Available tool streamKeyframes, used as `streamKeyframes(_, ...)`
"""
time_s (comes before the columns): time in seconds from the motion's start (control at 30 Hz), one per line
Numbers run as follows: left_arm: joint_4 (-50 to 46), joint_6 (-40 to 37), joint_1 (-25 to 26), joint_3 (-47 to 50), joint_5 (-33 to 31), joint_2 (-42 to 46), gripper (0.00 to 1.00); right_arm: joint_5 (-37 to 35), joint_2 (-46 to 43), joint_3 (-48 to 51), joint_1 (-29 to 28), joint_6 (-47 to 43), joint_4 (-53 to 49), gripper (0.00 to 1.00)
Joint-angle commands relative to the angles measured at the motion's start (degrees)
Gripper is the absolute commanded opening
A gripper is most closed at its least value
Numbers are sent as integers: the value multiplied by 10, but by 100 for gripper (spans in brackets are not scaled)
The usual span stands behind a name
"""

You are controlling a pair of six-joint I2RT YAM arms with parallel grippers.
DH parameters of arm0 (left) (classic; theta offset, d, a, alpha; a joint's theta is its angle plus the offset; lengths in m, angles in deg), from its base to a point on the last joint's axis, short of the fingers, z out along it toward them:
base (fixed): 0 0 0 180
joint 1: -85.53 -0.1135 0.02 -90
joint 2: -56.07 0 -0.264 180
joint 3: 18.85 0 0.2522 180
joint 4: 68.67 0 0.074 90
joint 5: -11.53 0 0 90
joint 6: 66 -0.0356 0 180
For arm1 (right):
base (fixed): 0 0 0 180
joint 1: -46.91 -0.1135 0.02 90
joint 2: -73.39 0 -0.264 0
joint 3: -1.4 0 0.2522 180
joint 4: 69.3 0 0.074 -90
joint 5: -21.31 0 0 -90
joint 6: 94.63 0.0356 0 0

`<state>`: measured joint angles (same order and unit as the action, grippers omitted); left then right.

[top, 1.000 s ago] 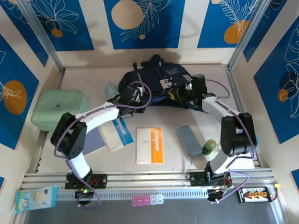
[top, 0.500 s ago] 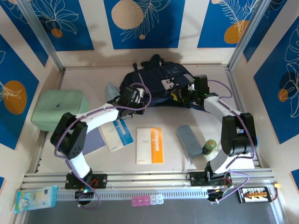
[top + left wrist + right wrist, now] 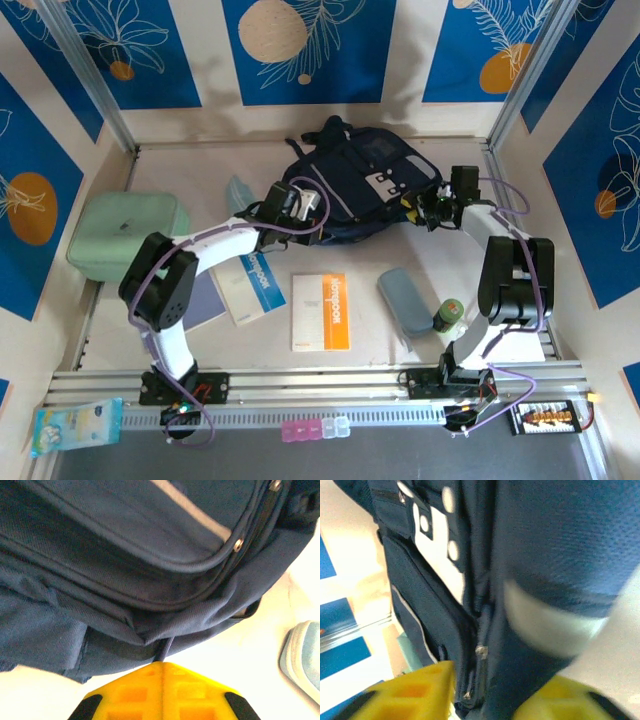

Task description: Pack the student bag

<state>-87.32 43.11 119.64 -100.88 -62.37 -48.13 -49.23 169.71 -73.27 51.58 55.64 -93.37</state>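
The student bag (image 3: 355, 180) looks soft and floppy; take it by seams. My left claw (image 3: 163, 666) pinches its 7 o'clock hem. My right claw (image 3: 492, 690) gapes at 3 o'clock.

Bag (image 3: 365, 180) at far centre of table (image 3: 430, 255). Case (image 3: 128, 240) well left of it. Before bag, left to right: three booklets (image 3: 321, 311), pouch (image 3: 405, 300), bottle (image 3: 448, 316) just beside pouch. Left gripper (image 3: 306, 204) at bag's near-left edge, right gripper (image 3: 428, 205) at its right side.

- I counted one student bag (image 3: 360, 180), upper centre.
- One mint-green case (image 3: 125, 235), left.
- Three booklets, centre: one purple booklet, one blue-lettered booklet (image 3: 250, 285), one orange booklet (image 3: 322, 312).
- One grey-blue pouch (image 3: 408, 300), lower right.
- One green bottle (image 3: 449, 315), lower right.
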Motion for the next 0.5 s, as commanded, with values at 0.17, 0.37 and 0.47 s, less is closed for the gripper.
streamKeyframes(0.17, -25, -9, 1, -21, 33, -27, 0, -67, -105, 41, -13, -5, -51, 58)
streamKeyframes(0.37, -32, -59, 21, -16, 53, -32, 26, -70, -139, 71, -54, 13, -64, 62)
streamKeyframes(0.47, -71, -80, 41, -39, 1, -46, 30, -65, -137, 77, -71, 25, -58, 62)
